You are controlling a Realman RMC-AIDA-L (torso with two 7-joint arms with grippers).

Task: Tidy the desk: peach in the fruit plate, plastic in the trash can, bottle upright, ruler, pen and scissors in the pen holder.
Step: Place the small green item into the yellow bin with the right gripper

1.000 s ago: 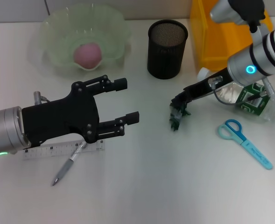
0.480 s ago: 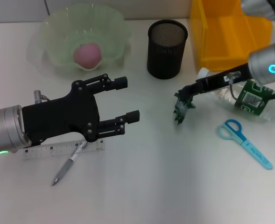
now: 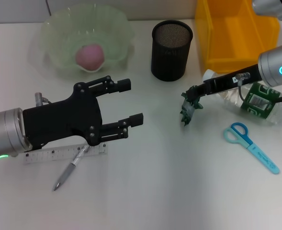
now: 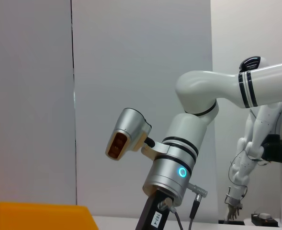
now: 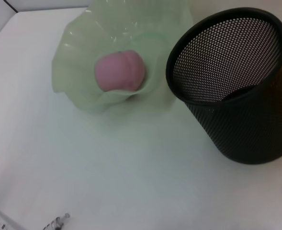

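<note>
White desk (image 3: 155, 191). I see right gripper (image 3: 189, 102) pinching crumpled green plastic (image 3: 186, 114), dangling just above desk between black mesh pen holder (image 3: 172, 50) and lying bottle (image 3: 255, 98). Left gripper (image 3: 131, 103) wide open, hovering over ruler (image 3: 64, 154), pen (image 3: 70, 168).

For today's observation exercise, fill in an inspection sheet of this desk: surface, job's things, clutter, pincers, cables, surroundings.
Surface: white desk, no spills seen.
Job's things: peach in the fruit plate; pen holder upright; bottle lying down; scissors, ruler and pen on the desk; yellow trash can.
Clutter: green plastic scrap.
Pincers: right pincer shut on the scrap; left pincer open above the ruler.
Cables: short grey cable at the left wrist.
Surroundings: grey wall; another robot arm far off.
</note>
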